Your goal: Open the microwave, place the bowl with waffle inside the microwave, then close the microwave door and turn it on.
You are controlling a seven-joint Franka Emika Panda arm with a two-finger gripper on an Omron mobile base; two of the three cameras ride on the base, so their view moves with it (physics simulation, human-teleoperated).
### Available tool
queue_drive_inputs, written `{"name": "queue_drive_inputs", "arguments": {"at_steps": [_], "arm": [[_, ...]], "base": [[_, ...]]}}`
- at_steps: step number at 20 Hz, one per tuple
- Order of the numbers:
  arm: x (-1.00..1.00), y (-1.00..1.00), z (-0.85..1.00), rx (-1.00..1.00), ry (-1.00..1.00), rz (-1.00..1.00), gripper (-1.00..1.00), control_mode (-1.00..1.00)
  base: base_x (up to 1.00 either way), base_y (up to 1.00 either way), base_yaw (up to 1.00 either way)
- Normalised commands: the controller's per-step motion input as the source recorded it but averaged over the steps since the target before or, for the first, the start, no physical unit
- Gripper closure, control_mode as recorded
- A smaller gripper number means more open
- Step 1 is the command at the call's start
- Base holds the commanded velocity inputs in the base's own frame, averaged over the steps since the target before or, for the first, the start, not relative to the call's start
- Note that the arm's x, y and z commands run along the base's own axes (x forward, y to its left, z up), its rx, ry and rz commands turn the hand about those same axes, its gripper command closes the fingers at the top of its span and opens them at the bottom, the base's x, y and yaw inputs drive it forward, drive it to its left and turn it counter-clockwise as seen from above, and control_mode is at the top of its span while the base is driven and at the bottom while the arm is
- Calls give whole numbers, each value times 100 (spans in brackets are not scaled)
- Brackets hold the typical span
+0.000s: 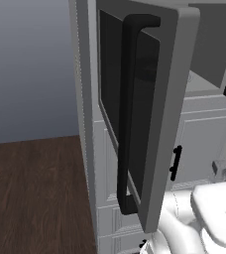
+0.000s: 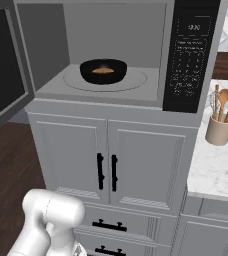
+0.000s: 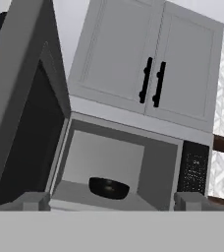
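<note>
The microwave (image 2: pixel 116 15) stands open, its light grey cavity showing. On the round turntable inside sits the black bowl (image 2: pixel 103 71) with an orange-brown waffle (image 2: pixel 103 70) in it. The microwave door (image 1: pixel 174 99) is swung wide out to the left, its long black bar handle (image 1: pixel 127 114) facing me. From the hand view I look up at the bowl (image 3: pixel 109 187) in the cavity, with the door (image 3: pixel 20 113) at the left. My gripper (image 3: pixel 111 201) is open, its fingertips (image 3: pixel 33 201) far apart, nothing between them, well back from the microwave.
The dark control panel (image 2: pixel 191 55) fills the microwave's right side. Grey cabinet doors (image 2: pixel 71 155) with black handles sit below, and more cabinets (image 3: pixel 182 74) above. A beige utensil holder (image 2: pixel 219 127) stands on the marble counter (image 2: pixel 216 170) at the right. Dark wood floor (image 1: pixel 35 188) lies to the left.
</note>
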Motion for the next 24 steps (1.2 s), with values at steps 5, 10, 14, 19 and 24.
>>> {"name": "queue_drive_inputs", "arguments": {"at_steps": [5, 10, 14, 19, 24], "arm": [[-30, 94, 0, -14, -2, -7, -100, -100], [65, 89, -13, -12, -2, -18, -100, -100], [54, 68, -11, -4, -7, -23, -100, -100], [23, 31, -17, 0, -19, -20, -100, -100], [32, 0, -10, 0, -11, -22, -100, -100]], "base": [[0, 0, 0], [0, 0, 0], [0, 0, 0], [0, 0, 0], [0, 0, 0]]}}
